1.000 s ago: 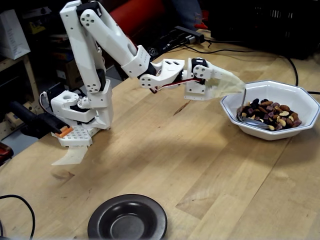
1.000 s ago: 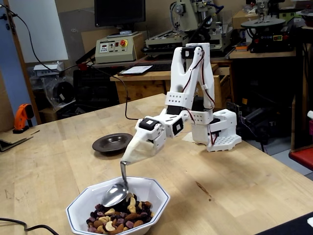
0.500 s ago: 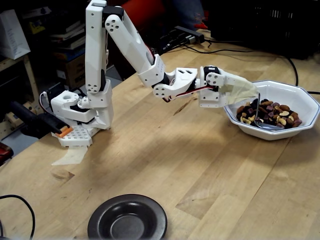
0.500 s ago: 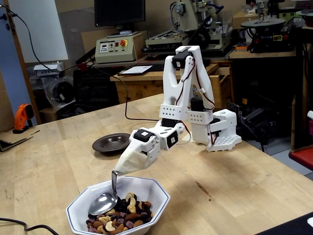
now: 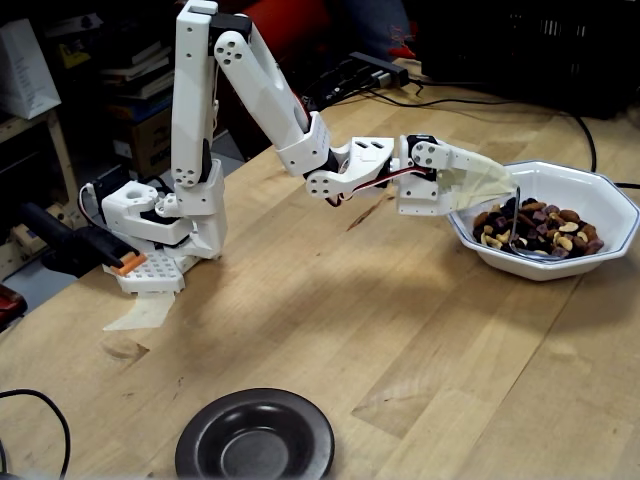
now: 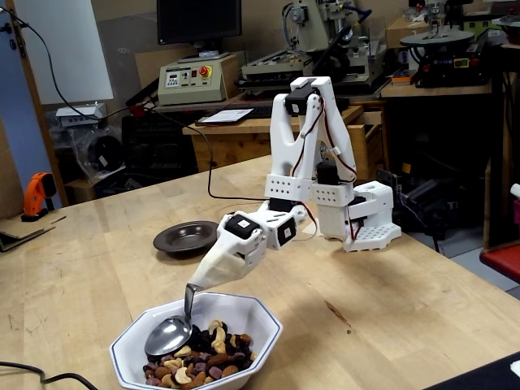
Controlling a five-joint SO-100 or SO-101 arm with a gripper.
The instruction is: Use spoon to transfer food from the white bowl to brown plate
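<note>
The white bowl [image 5: 610, 205] [image 6: 252, 318] holds a heap of food [image 5: 545, 225] [image 6: 203, 361] of pale cashews, brown nuts and dark pieces. My gripper [image 5: 505, 185] [image 6: 197, 282] reaches over the bowl's rim and is shut on the spoon [image 5: 530, 250] [image 6: 168, 335] by its handle. The spoon's oval bowl rests low inside the white bowl at the edge of the food, showing empty in both fixed views. The brown plate [image 5: 255, 437] [image 6: 187, 238] sits apart on the wooden table with nothing in it.
The arm's white base [image 5: 160, 225] [image 6: 361, 215] stands on the table, with an orange-tipped clamp [image 5: 125, 265] beside it. Black cables [image 5: 450, 100] run behind the bowl and another cable [image 5: 30, 415] near the plate. Benches with machines [image 6: 325, 49] lie beyond the table.
The arm stretched out and dropped, shifting the spoon a little within the bowl; in the last half second it barely moved.
</note>
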